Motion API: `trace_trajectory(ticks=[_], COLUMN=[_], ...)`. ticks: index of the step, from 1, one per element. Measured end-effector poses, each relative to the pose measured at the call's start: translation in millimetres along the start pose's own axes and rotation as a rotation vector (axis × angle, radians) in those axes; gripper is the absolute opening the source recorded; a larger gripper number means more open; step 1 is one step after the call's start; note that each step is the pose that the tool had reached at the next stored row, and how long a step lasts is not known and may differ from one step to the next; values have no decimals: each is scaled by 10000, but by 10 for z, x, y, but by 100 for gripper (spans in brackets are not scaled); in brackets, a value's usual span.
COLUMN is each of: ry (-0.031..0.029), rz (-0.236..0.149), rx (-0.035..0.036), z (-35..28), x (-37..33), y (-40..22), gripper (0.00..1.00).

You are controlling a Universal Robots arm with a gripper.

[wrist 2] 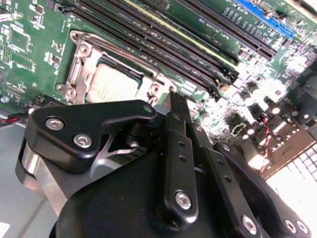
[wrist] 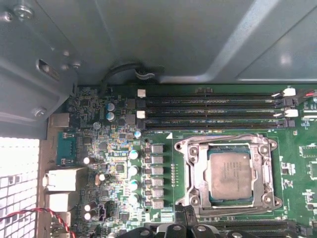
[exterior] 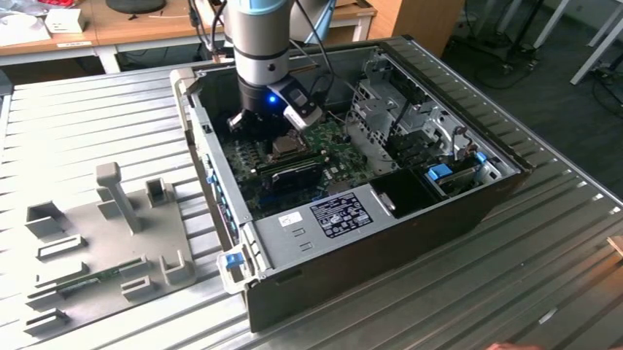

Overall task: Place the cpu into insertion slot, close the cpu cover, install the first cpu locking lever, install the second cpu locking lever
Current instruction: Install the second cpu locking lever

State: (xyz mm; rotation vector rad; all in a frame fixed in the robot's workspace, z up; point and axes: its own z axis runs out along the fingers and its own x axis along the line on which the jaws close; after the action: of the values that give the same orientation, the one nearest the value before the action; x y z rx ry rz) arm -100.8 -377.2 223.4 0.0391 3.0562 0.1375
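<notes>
Exterior view: arm reaches down into an open computer case (exterior: 389,219) at centre frame, on a ribbed metal table (exterior: 87,124); grey fixture tray (exterior: 107,248) at lower left.
Gripper (wrist 2: 173,99): black links cross the foreground in the second wrist view; fingers closed together, empty.
Cpu (wrist: 230,176): seated in the insertion slot (wrist: 195,173).
Cpu cover (wrist: 267,168): lying flat around the chip.
Surroundings: black memory slots (wrist: 213,111) run beside the socket.

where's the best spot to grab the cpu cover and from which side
Probably by a bare rail of the cpu cover, coming from straight above. The thin frame lies flat on the socket with the cpu showing through its cut-out, so a side approach finds little edge. Avoid the rail next to the memory slots, which stand close. I cannot tell which edge is hinged.
</notes>
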Motion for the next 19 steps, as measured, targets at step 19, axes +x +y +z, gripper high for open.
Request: trace_trajectory(ticks=[19], ry=[0], rz=[0], rx=[0], z=[-70], x=[-20], y=[7], gripper=[10])
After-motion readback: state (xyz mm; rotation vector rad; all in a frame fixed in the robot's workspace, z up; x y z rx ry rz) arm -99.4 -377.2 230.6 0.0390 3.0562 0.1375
